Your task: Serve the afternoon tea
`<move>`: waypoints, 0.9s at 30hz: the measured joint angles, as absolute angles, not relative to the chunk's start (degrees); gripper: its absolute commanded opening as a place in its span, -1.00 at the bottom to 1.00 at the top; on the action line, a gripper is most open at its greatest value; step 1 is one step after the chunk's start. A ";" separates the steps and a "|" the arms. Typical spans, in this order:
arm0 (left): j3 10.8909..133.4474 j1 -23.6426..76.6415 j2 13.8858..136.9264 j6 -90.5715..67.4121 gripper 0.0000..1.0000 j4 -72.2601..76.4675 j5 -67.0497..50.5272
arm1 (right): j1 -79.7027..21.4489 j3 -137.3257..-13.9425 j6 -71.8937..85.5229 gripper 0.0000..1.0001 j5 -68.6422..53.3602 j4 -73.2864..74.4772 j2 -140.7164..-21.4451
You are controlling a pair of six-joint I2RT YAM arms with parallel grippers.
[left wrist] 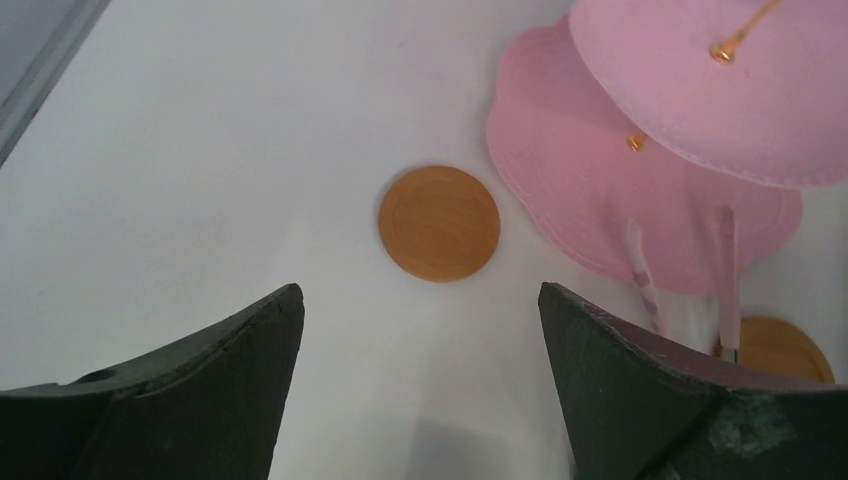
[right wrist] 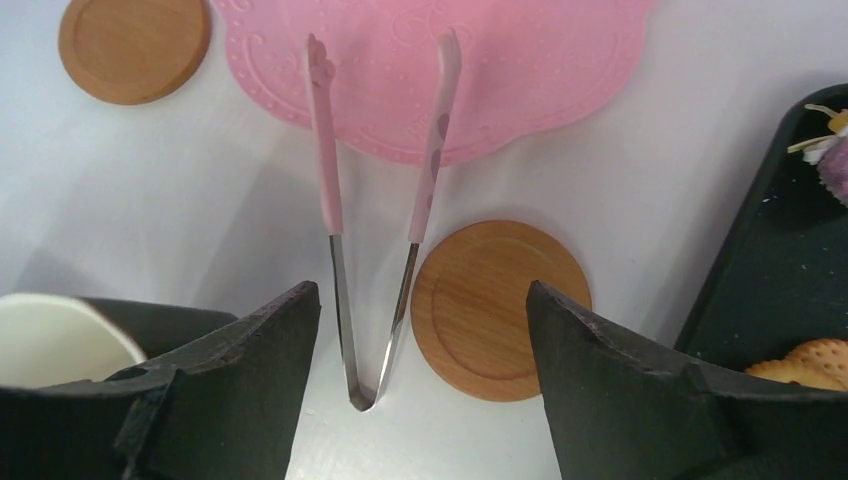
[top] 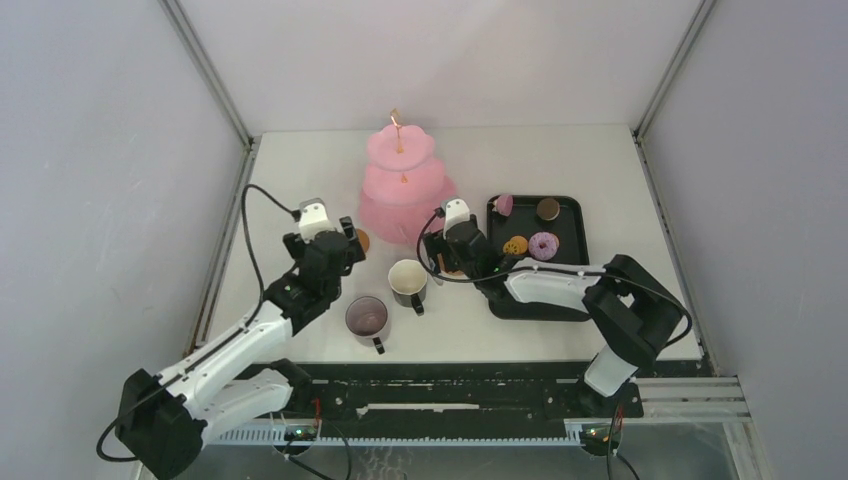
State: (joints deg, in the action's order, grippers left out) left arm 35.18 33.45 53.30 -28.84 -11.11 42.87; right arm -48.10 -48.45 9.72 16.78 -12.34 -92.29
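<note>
The pink three-tier cake stand [top: 405, 185] stands at the table's middle back. Two mugs [top: 407, 281] [top: 367, 318] sit in front of it. My left gripper [top: 340, 250] is open and empty, hovering just short of a round brown coaster [left wrist: 439, 222] left of the stand [left wrist: 640, 200]. My right gripper [top: 447, 255] is open and empty above the second coaster [right wrist: 500, 308], with the tongs [right wrist: 335, 215] lying between its fingers. Toy pastries, among them a purple doughnut [top: 543, 245] and a biscuit [top: 515, 245], lie on the black tray [top: 570, 290].
The tongs' pink tips rest on the stand's bottom tier [right wrist: 430, 70]. The cream-lined mug [right wrist: 55, 335] is close to my right gripper's left finger. The black tray's edge [right wrist: 780, 270] lies just right of the right gripper. Grey walls surround the table.
</note>
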 measured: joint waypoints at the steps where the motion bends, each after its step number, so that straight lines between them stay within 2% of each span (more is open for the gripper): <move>1: 35.44 34.11 54.00 -28.16 0.82 -10.94 42.44 | -48.10 -48.77 9.69 0.65 16.78 -12.38 -93.06; 12: 40.14 39.35 63.55 -18.79 0.70 -9.04 31.20 | -47.97 -49.47 10.15 0.65 18.63 -12.16 -95.61; 27: 42.54 41.65 63.13 -14.96 0.57 -16.47 17.34 | -46.89 -49.47 10.81 0.67 19.44 -11.64 -95.61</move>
State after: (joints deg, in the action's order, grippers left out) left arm 42.54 41.65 63.13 -14.96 -16.47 17.34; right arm -46.89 -49.47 10.81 19.44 -11.64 -95.61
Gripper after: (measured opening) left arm 0.808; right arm 0.832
